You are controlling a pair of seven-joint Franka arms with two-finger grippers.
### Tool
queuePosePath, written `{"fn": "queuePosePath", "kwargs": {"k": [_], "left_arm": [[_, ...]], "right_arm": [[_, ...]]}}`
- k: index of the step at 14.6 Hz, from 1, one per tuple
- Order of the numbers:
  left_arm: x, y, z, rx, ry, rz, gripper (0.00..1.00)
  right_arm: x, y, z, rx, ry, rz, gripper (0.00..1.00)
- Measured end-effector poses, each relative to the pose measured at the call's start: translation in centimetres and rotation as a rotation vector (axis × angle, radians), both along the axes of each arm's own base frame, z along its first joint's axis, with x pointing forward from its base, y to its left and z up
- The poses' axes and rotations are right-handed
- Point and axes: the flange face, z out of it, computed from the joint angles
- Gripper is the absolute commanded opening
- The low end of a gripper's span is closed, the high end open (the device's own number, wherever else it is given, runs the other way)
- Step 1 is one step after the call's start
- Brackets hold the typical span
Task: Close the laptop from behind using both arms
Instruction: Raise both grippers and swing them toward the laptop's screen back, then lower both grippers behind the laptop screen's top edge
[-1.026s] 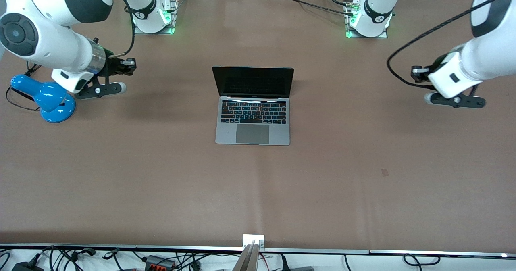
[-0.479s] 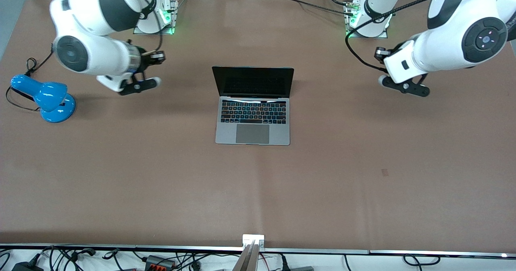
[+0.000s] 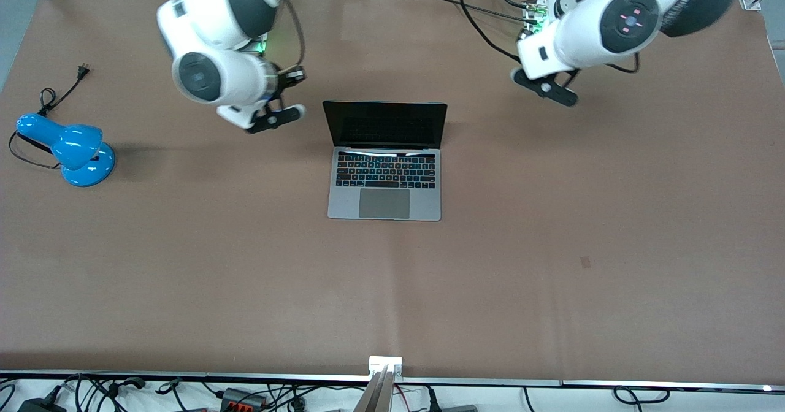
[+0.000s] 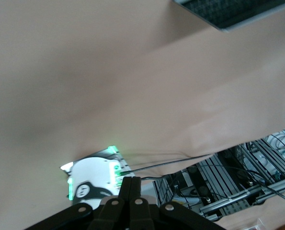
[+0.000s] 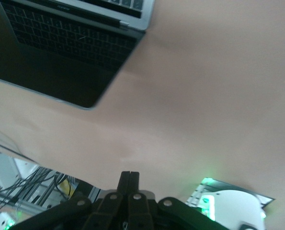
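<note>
The laptop (image 3: 385, 160) lies open in the middle of the table, its black screen upright and facing the front camera. My right gripper (image 3: 298, 75) hangs over bare table beside the screen's edge, toward the right arm's end. It is shut and empty, its fingers (image 5: 129, 176) pressed together. The right wrist view shows the laptop's screen (image 5: 61, 62) close by. My left arm (image 3: 619, 19) hovers over the table by its own base. The left gripper (image 4: 131, 182) is shut on nothing, with a corner of the laptop (image 4: 228, 12) in its wrist view. Neither gripper touches the laptop.
A blue desk lamp (image 3: 67, 148) stands at the right arm's end of the table, its cord and plug (image 3: 81, 68) trailing away from it. The two arm bases (image 3: 555, 32) (image 3: 260, 35) sit along the table's edge farthest from the front camera.
Both arms have swung inward from the table's ends toward the laptop's lid. The left gripper has closed, the right one stayed shut and the laptop has not moved.
</note>
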Motion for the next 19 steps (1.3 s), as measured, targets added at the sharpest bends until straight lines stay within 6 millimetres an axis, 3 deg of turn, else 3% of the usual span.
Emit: {"fn": "queuePosePath", "kwargs": {"k": [3,6,13,19], "left_arm": [[-3.9,-2.7,-2.2,-0.056,-0.014,0.004,0.01],[-7.3,-5.3,-4.4,-0.106,-0.065,0.017,0.01],[-9.9,-9.4,-9.9,-0.217,-0.181,0.102,0.01],[-9.5,-12.0,-12.9,-0.287,-0.295,0.19,0.01]], "right_arm": [[-3.4,5.0,-1.0,-0.059,-0.008,0.005,0.0],[-4.5,6.8,-1.8,-0.073,-0.024,0.002,0.0],[-2.6,7.3,-4.7,-0.06,-0.076,-0.046,0.0],[-1.8,6.5,-4.7,-0.061,-0.081,-0.067,0.0]]}}
